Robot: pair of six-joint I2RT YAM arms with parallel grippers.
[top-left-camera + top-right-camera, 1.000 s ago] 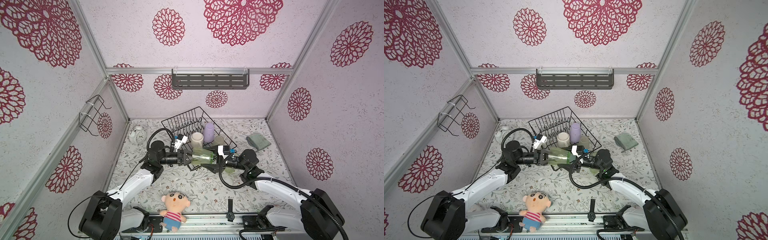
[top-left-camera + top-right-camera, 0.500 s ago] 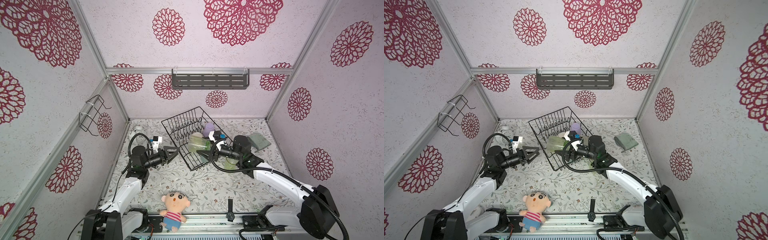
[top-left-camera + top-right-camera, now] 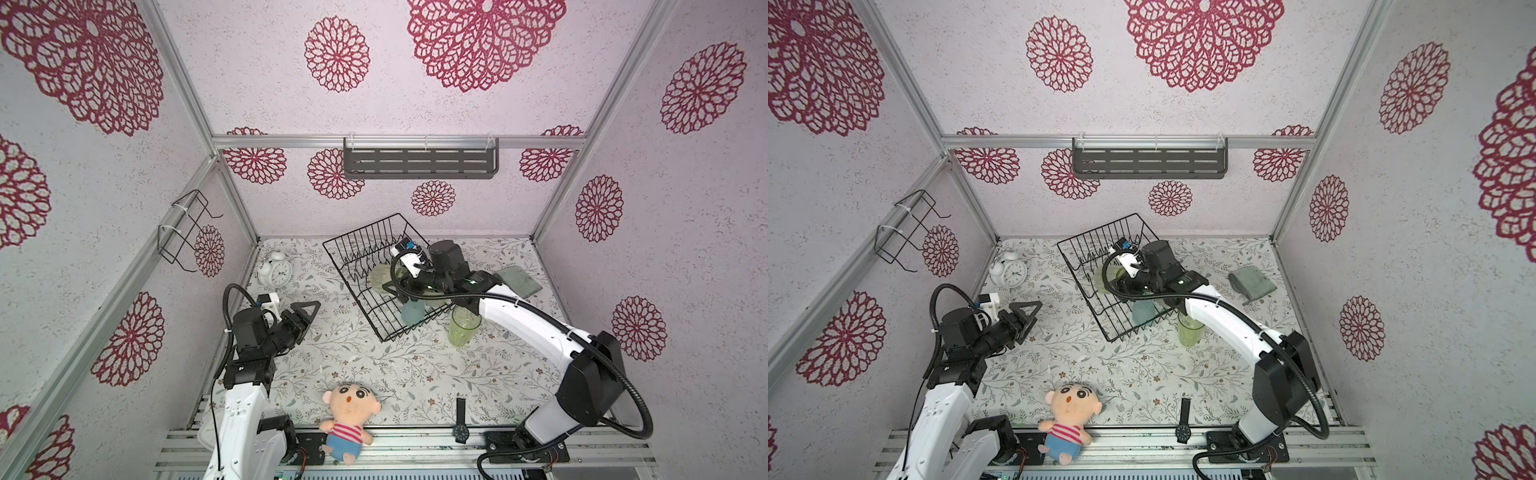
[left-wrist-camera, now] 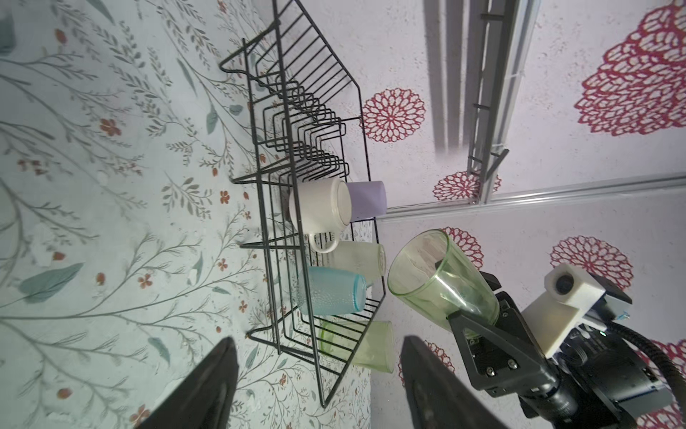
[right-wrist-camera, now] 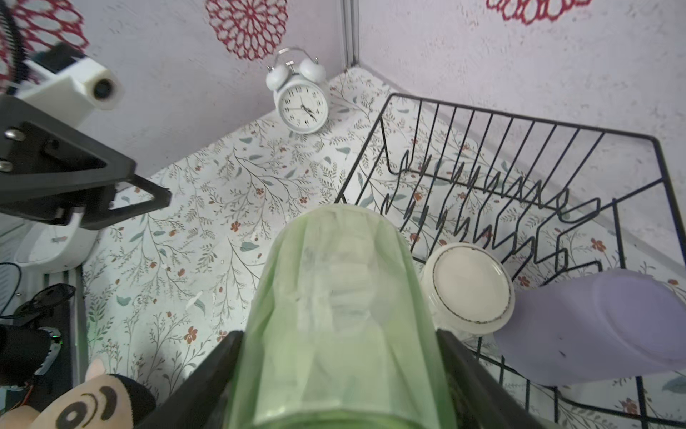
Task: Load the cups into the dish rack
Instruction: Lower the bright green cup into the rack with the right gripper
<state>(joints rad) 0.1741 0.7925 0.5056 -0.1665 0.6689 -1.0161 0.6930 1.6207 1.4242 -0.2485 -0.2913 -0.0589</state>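
Four cups (image 4: 326, 208) already sit in the dish rack (image 3: 365, 253). My right end effector (image 5: 339, 356) grips a green tumbler (image 4: 441, 282) above it. My left end effector (image 3: 305, 311) hangs open, empty. One second green tumbler (image 3: 462, 330) waits on the worktop (image 3: 374, 374).

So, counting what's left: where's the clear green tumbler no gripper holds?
In both top views the clear green tumbler stands on the table just outside the black wire dish rack's near right corner, under the right arm.
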